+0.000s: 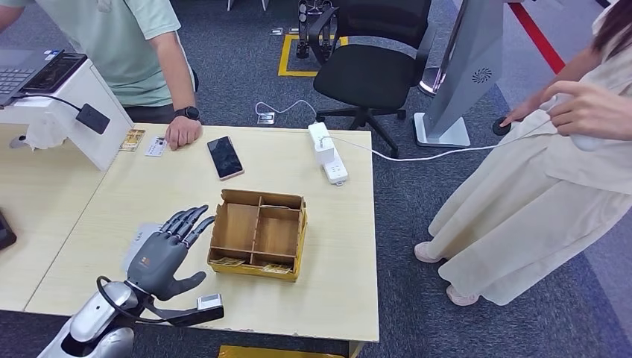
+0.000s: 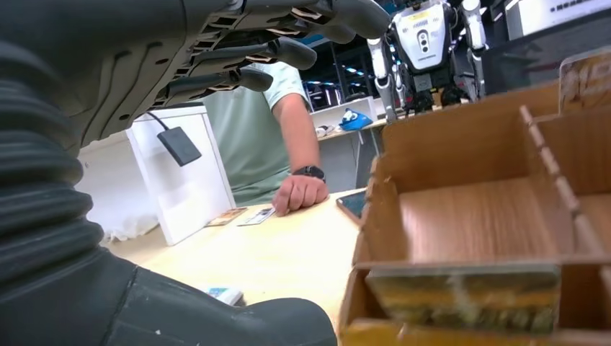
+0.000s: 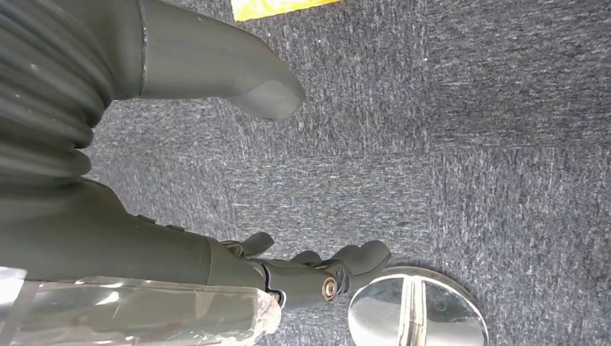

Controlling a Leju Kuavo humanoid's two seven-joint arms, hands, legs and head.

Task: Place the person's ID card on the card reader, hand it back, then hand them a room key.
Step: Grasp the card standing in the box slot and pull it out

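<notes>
Right now your left hand (image 1: 165,253) hovers low over the table (image 1: 89,216), just beside the box (image 1: 258,233). Its fingers are spread and it holds nothing, so it looks ready to reach out. Your right hand (image 3: 216,79) hangs down over the carpet with its fingers apart, out of the way.

The box sits near your edge of the table, and small cards (image 1: 229,262) stand in its near slots. They may be the room keys, kept close so you can grab one.

Past the box lies a phone (image 1: 224,157). Farther off, a person's hand (image 1: 182,132) rests on the table, with the ID card (image 1: 156,146) just beside it, likely set there for you. The card reader (image 1: 92,118) hangs on the white stand (image 1: 67,112) near the card.
</notes>
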